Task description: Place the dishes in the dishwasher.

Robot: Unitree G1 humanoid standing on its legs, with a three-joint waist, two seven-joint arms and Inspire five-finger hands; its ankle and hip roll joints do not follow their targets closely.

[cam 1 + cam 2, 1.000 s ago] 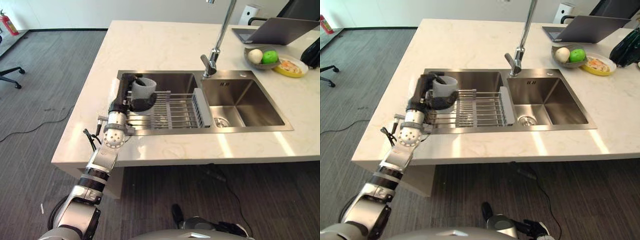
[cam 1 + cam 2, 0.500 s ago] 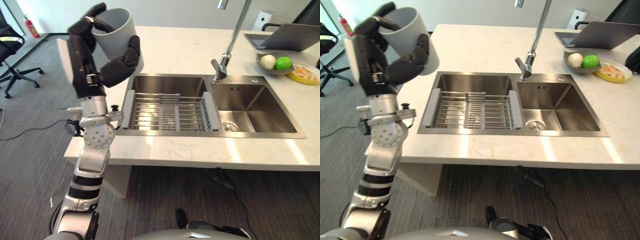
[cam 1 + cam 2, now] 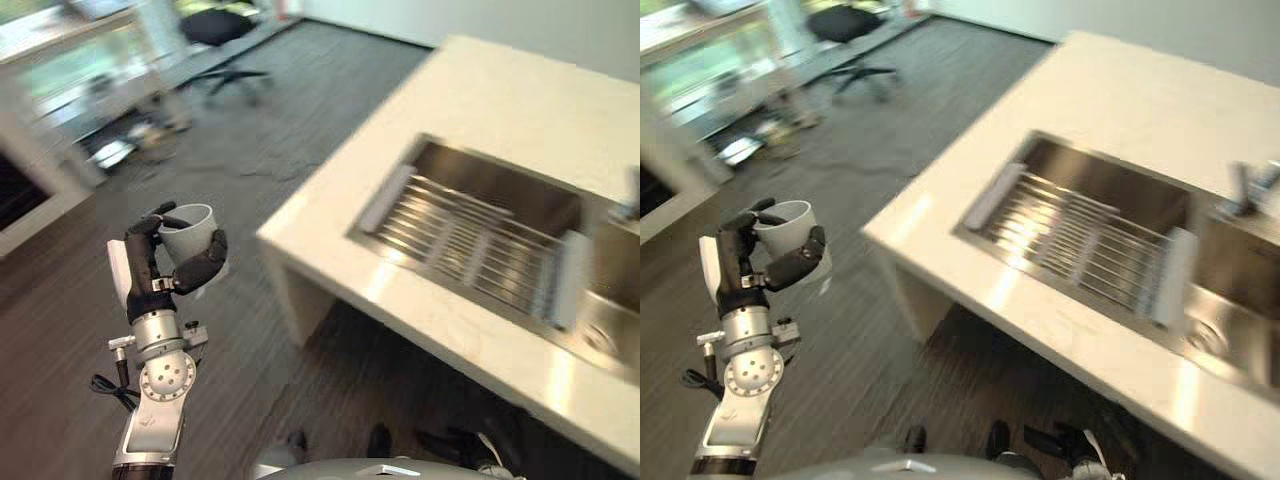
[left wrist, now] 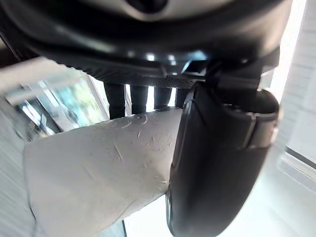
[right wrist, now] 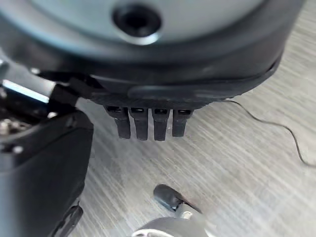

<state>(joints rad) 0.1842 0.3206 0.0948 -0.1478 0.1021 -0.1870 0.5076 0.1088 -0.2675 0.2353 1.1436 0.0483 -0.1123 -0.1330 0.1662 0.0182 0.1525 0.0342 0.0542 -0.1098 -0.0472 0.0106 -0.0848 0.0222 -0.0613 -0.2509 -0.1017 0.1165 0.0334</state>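
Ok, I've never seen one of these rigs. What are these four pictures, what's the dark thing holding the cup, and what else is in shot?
This is a humanoid robot with two arms, each ending in a dark robot hand. The two wide pictures come from a stereo camera on its head, looking down, so they show one scene twice. The other two come from cameras on its wrists, looking along each hand from very close.

In the head views the left robot hand is curled round a pale cup, held upright over the grey floor, away from the counter. The left wrist view shows the same cup between thumb and fingers. The counter holds a steel sink with a wire rack lying across it. An office chair stands farther off.

The right robot hand hangs over the floor with straight fingers, holding nothing.
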